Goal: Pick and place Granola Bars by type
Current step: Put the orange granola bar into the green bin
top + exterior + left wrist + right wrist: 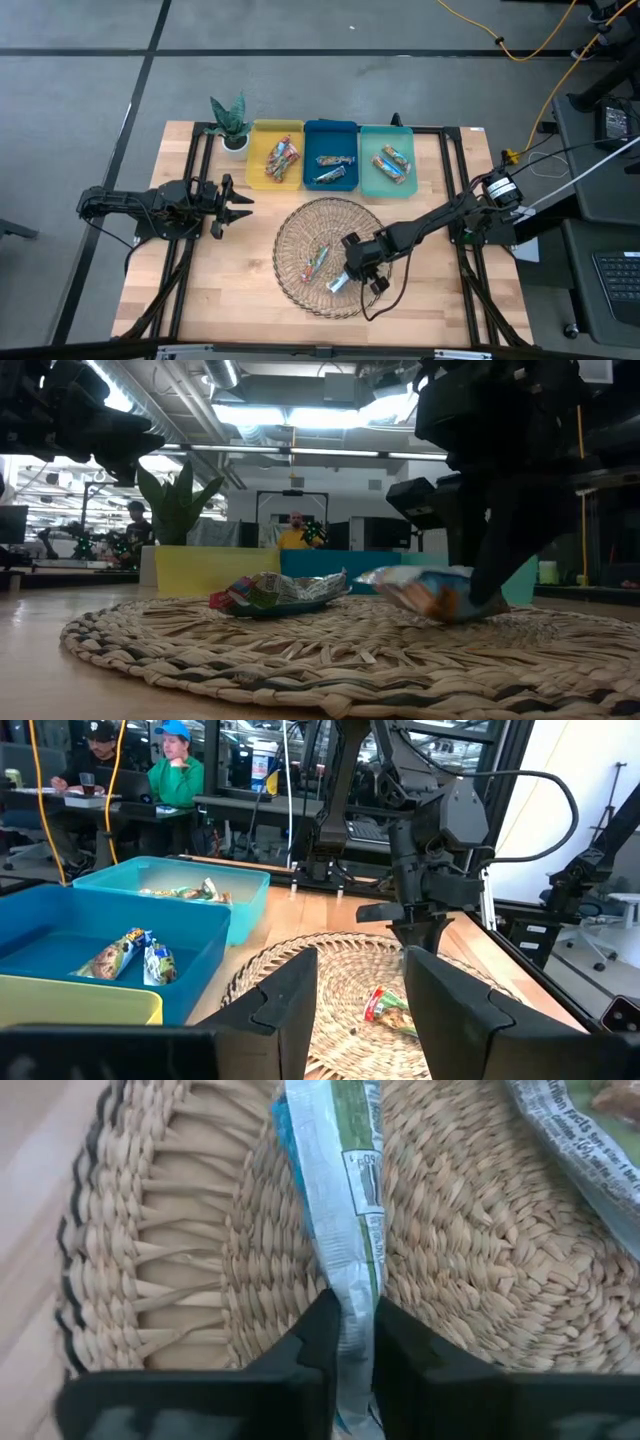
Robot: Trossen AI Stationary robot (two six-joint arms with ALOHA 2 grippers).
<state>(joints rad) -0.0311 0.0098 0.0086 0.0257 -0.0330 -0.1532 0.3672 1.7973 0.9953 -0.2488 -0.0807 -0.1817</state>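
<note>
The round wicker basket [300, 225] holds two granola bars. A silver bar with blue-green print [345, 1170] sits in my right gripper [350, 1318], which is shut on it over the basket's right part [352, 272]. A red-orange bar [318, 262] lies flat on the weave to its left, also seen in the low view [275, 592]. More bars lie in the yellow tray [262, 150], the blue tray [331, 133] and the teal tray [372, 145]. My left gripper [237, 205] waits open above the bare table, left of the basket. My right gripper pinches the silver bar near one end [350, 1285] between its two fingers [315, 1335]. The fingers come from above, slanting in from the table's right. The bar runs on past the fingertips, close over the weave [425, 592]. Whether it is lifted clear I cannot tell.
A small potted plant [232, 125] stands at the far left, beside the yellow tray. The three trays sit in a row along the far edge. Bare wood lies left of the basket [210, 270] and at the near right [430, 290]. People sit in the room beyond [175, 765].
</note>
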